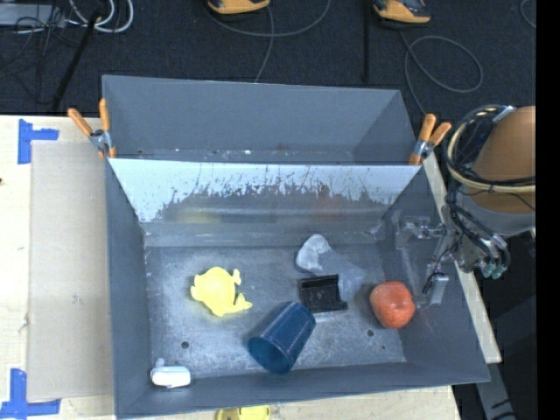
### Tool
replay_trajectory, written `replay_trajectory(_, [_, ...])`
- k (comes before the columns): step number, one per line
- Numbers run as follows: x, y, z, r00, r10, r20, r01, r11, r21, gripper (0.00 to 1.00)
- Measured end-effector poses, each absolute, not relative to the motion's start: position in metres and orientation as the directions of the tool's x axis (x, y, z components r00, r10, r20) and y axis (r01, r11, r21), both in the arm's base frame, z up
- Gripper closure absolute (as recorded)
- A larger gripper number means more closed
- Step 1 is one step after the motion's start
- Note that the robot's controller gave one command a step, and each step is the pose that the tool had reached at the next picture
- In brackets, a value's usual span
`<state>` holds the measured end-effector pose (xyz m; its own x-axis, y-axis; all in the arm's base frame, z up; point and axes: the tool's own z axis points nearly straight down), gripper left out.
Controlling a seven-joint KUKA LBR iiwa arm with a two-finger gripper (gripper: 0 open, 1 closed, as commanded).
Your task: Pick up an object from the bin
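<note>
My gripper (435, 284) hangs low at the bin's right wall, just right of a red-orange ball (391, 305) on the floor. Nothing shows in it. Left of the ball lies a small black block (320, 293). A crumpled grey-white lump (313, 253) sits just behind that block.
A dark blue cup (281, 337) lies on its side near the front. A yellow toy (219, 292) rests left of centre, and a small white piece (171, 375) sits in the front left corner. The arm with its orange cover stands outside the right rim.
</note>
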<state>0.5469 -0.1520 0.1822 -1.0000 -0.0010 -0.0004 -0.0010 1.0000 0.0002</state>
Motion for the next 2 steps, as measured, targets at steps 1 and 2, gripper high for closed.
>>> replay_trajectory(1, [0.550,-0.152,0.141,-1.000,-0.008,-0.009,-0.008,1.000,-0.002,0.00])
replay_trajectory(2, [0.521,-0.120,0.111,-0.999,0.047,0.001,0.047,0.999,0.001,1.00])
